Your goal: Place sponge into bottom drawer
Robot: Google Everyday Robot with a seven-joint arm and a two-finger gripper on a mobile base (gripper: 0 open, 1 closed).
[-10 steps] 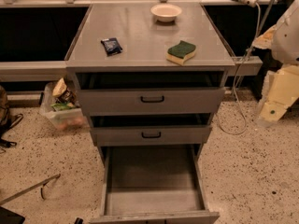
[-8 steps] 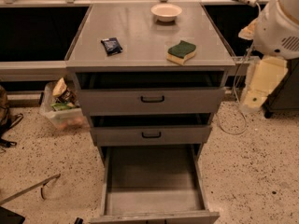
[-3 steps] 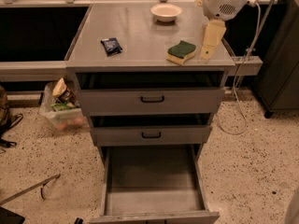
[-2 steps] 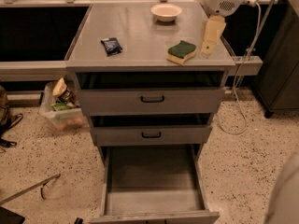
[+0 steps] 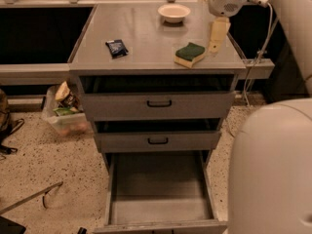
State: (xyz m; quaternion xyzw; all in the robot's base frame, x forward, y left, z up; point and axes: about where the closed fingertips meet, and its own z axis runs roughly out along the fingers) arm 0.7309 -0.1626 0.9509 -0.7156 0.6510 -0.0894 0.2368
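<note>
The sponge [image 5: 190,54], dark green top over pale yellow foam, lies on the grey cabinet top [image 5: 146,38] near its front right. My gripper [image 5: 217,38] hangs just right of the sponge, its pale fingers pointing down over the cabinet top, apart from the sponge. The bottom drawer [image 5: 160,199] is pulled far out below, its flat grey floor bare.
A dark blue packet [image 5: 117,48] lies on the cabinet top at left and a white bowl [image 5: 174,12] at the back. Two shallower drawers with black handles [image 5: 159,103] stand slightly open. A plastic bin [image 5: 66,112] sits on the floor at left. My pale arm body [image 5: 273,169] fills the lower right.
My arm has swung in from the right and the gripper now hangs beside the sponge. A large part of my arm has come into view at lower right. The sponge has not moved.
</note>
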